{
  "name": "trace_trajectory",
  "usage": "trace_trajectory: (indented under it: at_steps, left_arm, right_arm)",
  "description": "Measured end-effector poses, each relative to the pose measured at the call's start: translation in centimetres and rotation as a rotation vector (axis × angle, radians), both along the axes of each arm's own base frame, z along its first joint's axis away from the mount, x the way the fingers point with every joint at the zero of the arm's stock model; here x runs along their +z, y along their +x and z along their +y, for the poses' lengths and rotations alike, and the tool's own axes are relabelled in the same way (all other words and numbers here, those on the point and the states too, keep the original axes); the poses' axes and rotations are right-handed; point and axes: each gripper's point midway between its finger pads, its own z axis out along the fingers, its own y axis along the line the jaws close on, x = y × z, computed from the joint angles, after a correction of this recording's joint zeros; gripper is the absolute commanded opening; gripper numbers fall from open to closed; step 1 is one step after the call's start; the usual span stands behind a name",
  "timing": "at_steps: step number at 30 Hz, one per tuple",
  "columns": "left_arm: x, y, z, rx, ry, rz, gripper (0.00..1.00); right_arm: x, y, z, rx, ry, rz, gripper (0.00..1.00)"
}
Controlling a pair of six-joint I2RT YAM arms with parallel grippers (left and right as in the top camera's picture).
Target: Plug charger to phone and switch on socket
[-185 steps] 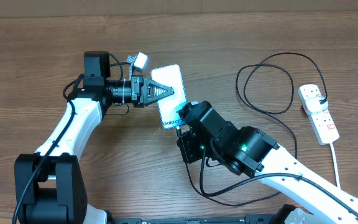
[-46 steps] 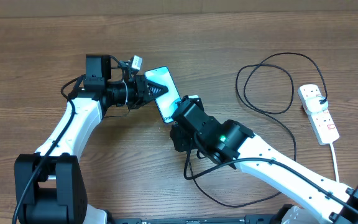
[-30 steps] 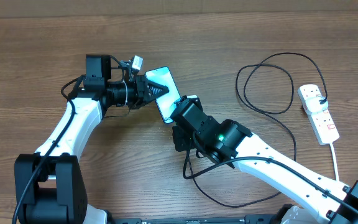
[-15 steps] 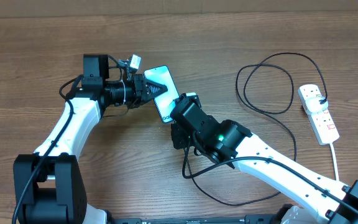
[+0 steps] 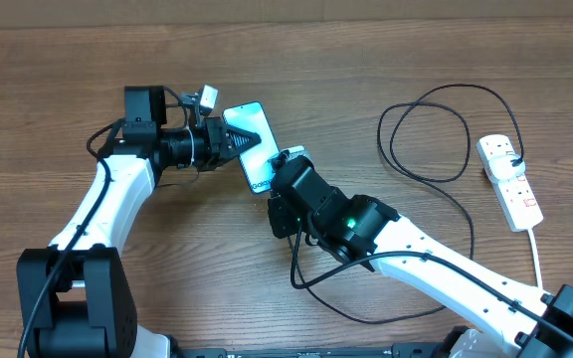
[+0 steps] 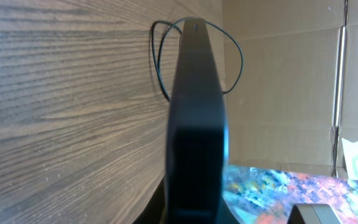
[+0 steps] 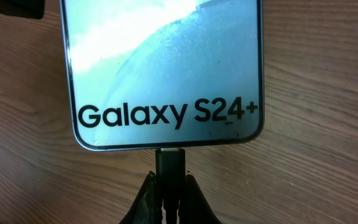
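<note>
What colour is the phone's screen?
The phone has a pale blue-white screen with black lettering. It shows best in the right wrist view.

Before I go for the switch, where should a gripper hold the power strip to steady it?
Pinch the power strip across its narrow width, near the lower end where the white cord leaves, coming straight down. It lies flat with bare long sides, and the charger cable joins its upper half.
</note>
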Motion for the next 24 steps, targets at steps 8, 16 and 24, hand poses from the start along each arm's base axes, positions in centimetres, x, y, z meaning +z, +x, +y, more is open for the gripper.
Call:
trace_trajectory:
  at_steps: [8, 16, 24]
  left_arm:
    - [0.18, -0.10, 0.12, -0.017, 0.004, -0.026, 0.04]
    - [0.29, -0.17, 0.07, -0.024, 0.001, -0.032, 0.04]
    - [0.39, -0.26, 0.01, -0.030, -0.005, -0.033, 0.04]
  right_arm:
    - [0.20, 0.12, 0.32, 0.021, 0.008, -0.013, 0.04]
    - [0.62, 0.53, 0.74, 0.022, 0.029, -0.034, 0.04]
    - [0.77, 0.70, 0.85, 0.022, 0.035, -0.041, 0.09]
